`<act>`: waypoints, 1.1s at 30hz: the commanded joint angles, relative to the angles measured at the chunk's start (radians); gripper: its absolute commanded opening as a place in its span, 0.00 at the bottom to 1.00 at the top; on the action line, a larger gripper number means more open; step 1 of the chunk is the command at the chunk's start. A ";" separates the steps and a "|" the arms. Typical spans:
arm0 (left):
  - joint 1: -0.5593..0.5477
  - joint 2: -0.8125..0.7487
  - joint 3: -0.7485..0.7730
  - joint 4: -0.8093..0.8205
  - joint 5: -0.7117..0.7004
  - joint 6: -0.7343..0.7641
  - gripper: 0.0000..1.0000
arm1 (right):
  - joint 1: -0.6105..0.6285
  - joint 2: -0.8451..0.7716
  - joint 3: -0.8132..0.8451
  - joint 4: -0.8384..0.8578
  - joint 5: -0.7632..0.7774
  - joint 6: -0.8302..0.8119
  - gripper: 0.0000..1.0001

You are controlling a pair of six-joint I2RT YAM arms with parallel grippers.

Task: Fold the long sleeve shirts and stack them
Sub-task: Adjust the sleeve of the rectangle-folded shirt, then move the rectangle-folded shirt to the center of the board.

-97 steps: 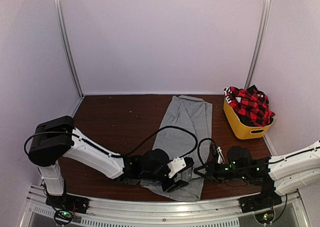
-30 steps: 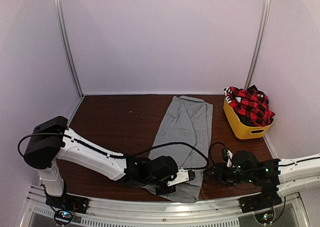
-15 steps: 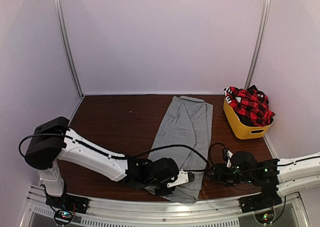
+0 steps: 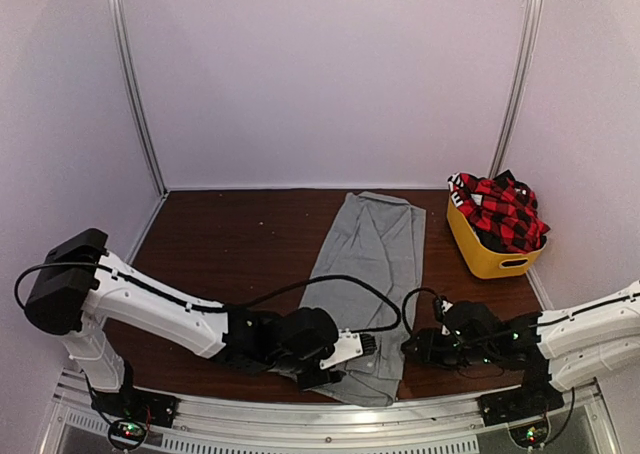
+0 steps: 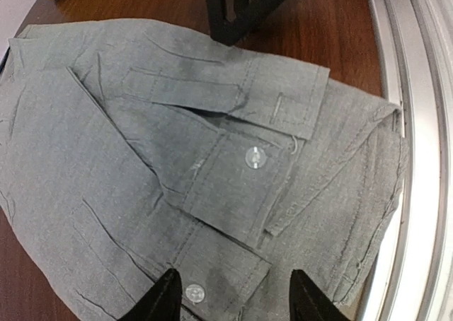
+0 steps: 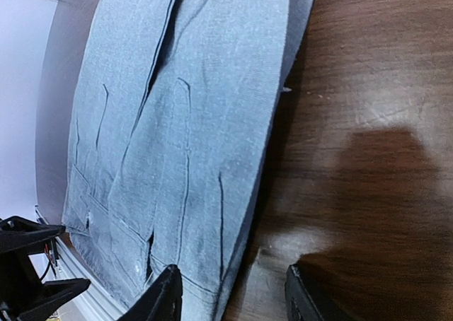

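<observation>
White walls, a dark wooden table, watched from my overhead and wrist cameras. The left gripper hangs just above the near end of the grey shirt, fingers apart with nothing between them, a buttoned cuff lying below. The shirt lies mid-table as a long narrow strip, sleeves turned in. I judge the lengthwise folds done and the crosswise ones left. The right gripper sits low at the strip's right edge, likewise released and empty. Far right, the plaid shirt is heaped unfolded in the yellow tub. No stack yet.
</observation>
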 commanded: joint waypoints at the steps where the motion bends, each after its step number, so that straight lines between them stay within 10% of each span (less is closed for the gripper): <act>1: 0.078 -0.079 -0.049 0.070 0.067 -0.110 0.55 | -0.010 0.087 0.060 0.032 0.036 -0.050 0.51; 33: 0.447 -0.092 -0.155 0.082 0.368 -0.362 0.65 | -0.289 0.418 0.244 0.000 -0.051 -0.356 0.42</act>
